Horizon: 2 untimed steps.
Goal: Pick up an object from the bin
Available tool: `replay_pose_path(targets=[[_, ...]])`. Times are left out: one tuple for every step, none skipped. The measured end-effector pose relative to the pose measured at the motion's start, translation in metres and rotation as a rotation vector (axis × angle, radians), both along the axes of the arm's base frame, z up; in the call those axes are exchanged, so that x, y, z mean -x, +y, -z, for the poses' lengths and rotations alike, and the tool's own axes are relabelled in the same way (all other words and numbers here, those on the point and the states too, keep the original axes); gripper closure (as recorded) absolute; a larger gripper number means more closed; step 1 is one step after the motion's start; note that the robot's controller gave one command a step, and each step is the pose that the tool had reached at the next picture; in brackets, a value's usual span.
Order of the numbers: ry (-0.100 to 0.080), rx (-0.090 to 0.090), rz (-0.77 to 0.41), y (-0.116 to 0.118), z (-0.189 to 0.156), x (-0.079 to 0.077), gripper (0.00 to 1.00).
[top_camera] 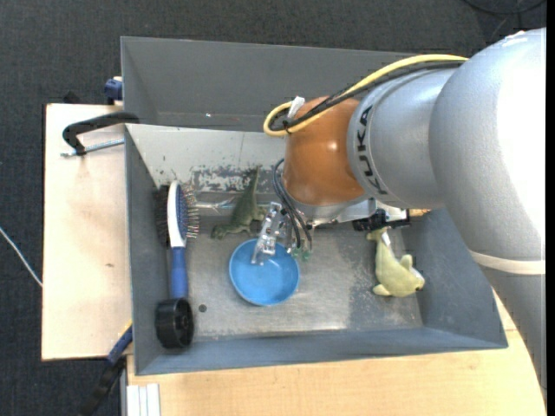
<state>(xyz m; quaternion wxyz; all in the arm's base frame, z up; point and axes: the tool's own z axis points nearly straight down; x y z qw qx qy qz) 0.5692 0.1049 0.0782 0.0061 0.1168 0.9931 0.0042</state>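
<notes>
Bright overhead light on my bin, soft shade under me.

The light falls from above: the silver shell of my arm [486,120] shines almost white along its top, and my orange cover [316,159] carries a soft glow on its crown. The bin [217,72] has a dull, darker far wall, with a paler lit patch low on it at the left. My wrist shades my gripper [268,241] and the floor beside the blue bowl [264,284], whose rim catches a faint gleam. The pale yellow toy animal [397,274] lies well lit; the black wheel [173,323] reflects hardly anything.
</notes>
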Motion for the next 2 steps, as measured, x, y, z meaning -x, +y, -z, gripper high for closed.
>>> replay_pose_path(targets=[[-0.001, 0.004, 0.013, -0.012, -0.095, -0.012, 1.00], [-0.002, 0.003, 0.019, 0.001, -0.180, -0.008, 1.00]])
